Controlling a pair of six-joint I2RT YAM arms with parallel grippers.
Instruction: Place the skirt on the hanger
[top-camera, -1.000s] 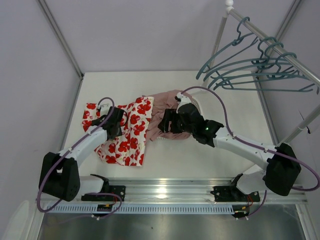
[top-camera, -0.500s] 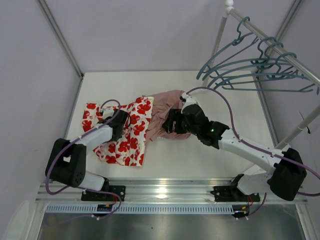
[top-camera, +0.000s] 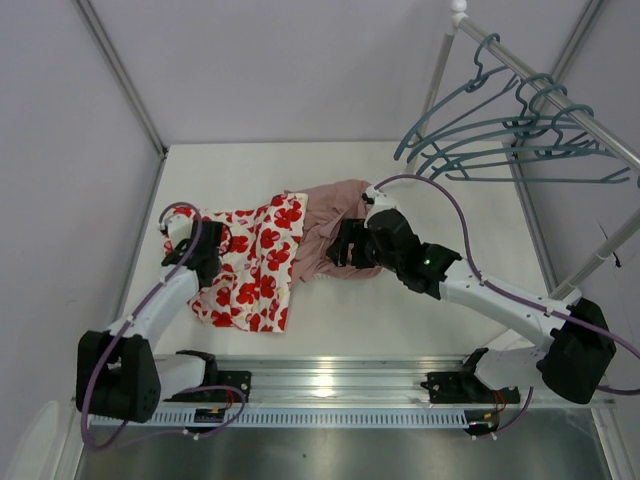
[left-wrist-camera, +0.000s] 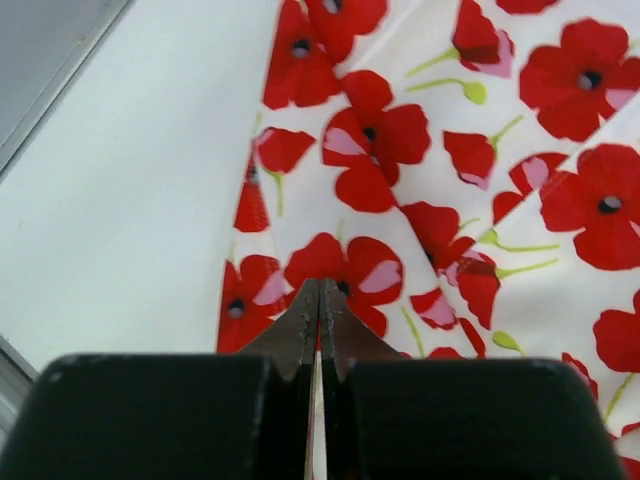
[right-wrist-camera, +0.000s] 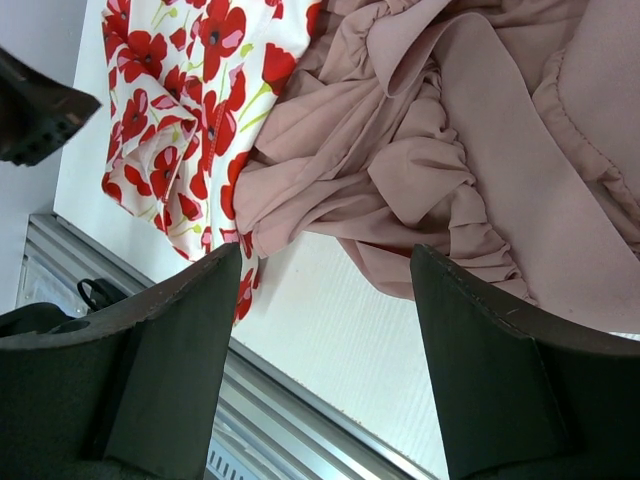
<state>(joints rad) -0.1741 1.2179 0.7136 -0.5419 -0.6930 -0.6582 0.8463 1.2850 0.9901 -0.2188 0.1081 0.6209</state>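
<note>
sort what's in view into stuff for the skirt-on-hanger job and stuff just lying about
For the job:
- skirt, flat on the table
- one hanger on the rail
- left gripper, shut at the skirt's edge
- right gripper, open

Just lying about:
- pink garment, touching the skirt
- other hangers

White red-poppy skirt (top-camera: 255, 262) lies rumpled on table (top-camera: 400, 320); teal-grey hanger (top-camera: 500, 152) hangs from rail (top-camera: 600, 133).

White skirt (top-camera: 255, 262) with red poppies; dusty-pink garment (top-camera: 325, 225); teal-grey hangers (top-camera: 525, 150).
</note>
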